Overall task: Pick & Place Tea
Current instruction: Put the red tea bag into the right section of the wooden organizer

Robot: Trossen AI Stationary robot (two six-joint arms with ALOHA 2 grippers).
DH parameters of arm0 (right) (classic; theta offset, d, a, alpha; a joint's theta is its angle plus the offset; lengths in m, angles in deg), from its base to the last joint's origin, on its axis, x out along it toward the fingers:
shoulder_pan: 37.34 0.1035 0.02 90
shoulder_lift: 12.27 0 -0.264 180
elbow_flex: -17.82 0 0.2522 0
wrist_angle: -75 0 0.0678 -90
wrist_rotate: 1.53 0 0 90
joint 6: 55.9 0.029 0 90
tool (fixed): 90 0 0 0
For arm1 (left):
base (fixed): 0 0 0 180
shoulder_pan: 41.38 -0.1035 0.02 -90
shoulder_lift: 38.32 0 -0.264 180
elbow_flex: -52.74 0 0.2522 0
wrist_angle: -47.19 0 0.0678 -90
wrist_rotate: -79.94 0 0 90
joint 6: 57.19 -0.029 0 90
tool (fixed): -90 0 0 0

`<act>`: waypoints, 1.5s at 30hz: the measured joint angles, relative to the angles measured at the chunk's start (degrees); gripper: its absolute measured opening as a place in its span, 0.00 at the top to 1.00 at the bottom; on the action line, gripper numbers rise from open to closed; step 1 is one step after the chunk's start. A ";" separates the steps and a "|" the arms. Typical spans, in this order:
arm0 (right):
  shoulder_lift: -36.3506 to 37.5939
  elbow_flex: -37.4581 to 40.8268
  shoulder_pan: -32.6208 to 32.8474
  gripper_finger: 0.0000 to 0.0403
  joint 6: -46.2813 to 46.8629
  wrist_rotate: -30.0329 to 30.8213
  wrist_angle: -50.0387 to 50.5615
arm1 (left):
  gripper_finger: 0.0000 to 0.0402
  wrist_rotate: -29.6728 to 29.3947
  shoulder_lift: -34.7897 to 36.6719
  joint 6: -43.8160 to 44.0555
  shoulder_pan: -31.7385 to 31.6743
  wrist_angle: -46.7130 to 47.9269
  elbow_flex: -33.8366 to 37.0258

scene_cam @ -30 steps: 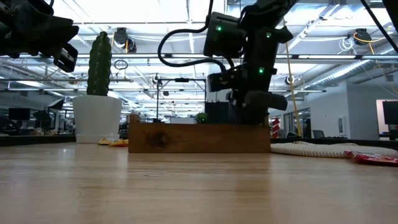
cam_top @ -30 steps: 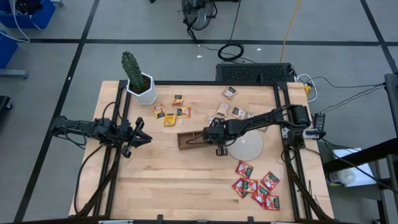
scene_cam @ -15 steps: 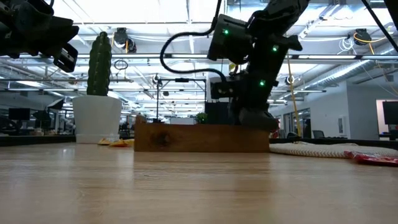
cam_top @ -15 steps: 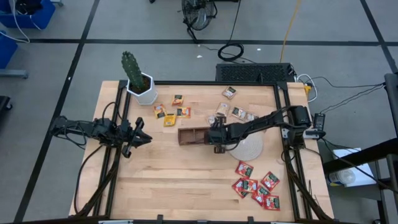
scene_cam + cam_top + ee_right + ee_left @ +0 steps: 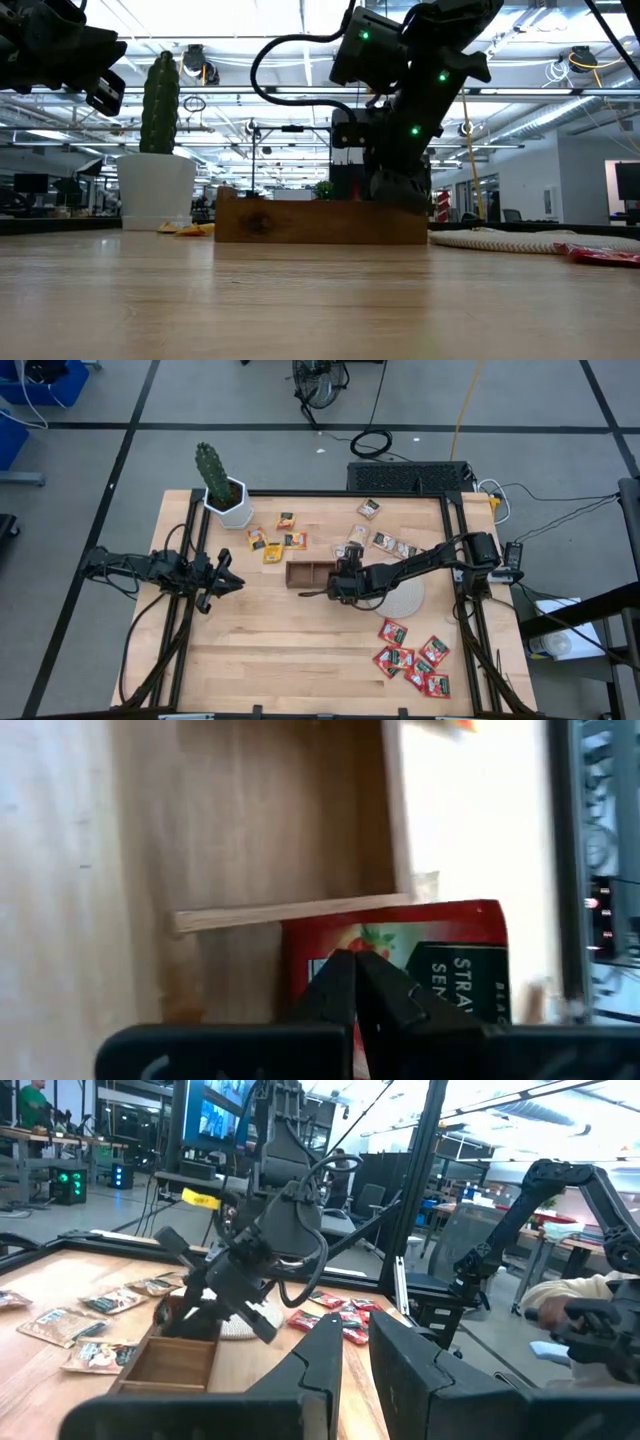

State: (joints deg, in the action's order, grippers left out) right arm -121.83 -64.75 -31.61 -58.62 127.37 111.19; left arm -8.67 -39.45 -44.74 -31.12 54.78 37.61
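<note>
The brown wooden tray lies mid-table, its long sides parallel to the table's near edge. My right gripper is shut, pointing down over the tray's right end. Its tips are at a red tea sachet at that end compartment. Yellow-orange sachets lie far left of the tray, tan ones far right, and more red ones near right. My left gripper is open and empty at the table's left edge. My right gripper comes from above, its shut fingertips in front of the face of the red sachet near one edge. The sachet is beside a divider. Whether the tips touch it, I cannot tell.
A round whitish disc lies just right of the tray, under my right arm. A potted cactus stands at the far left corner. Bare wood lies between the tray and the table's near edge.
The tray has turned from slanted to parallel with the table's edges and slid a little toward the far left. My right gripper has gone with it, a little toward the table's far edge, staying low over the tray's right end.
</note>
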 joint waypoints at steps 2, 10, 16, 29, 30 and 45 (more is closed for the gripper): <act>0.00 0.00 0.00 1.00 -0.13 1.55 0.00 | 0.86 0.00 0.00 0.00 0.00 -0.01 0.00; 0.02 -0.02 0.00 1.00 -1.39 3.27 -1.32 | 0.86 -0.02 0.01 0.00 0.00 -0.01 0.00; 0.02 -0.07 0.00 1.00 -1.39 3.29 -1.44 | 0.86 0.00 0.00 0.00 0.00 -0.01 0.00; 6.14 -0.11 4.67 1.00 -3.99 8.89 -0.53 | 0.86 -0.01 0.01 0.00 0.00 -0.01 0.00; 7.54 -0.13 5.40 1.00 -3.70 8.91 0.35 | 0.86 -0.02 0.02 0.00 0.00 0.00 0.00; 28.51 3.59 19.94 0.82 31.15 -26.87 23.97 | 0.86 0.00 0.00 0.00 0.00 -0.01 0.00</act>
State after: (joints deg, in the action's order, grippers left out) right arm -93.32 -61.16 -11.66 -27.47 100.50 135.16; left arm -8.67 -39.44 -44.74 -31.12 54.77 37.61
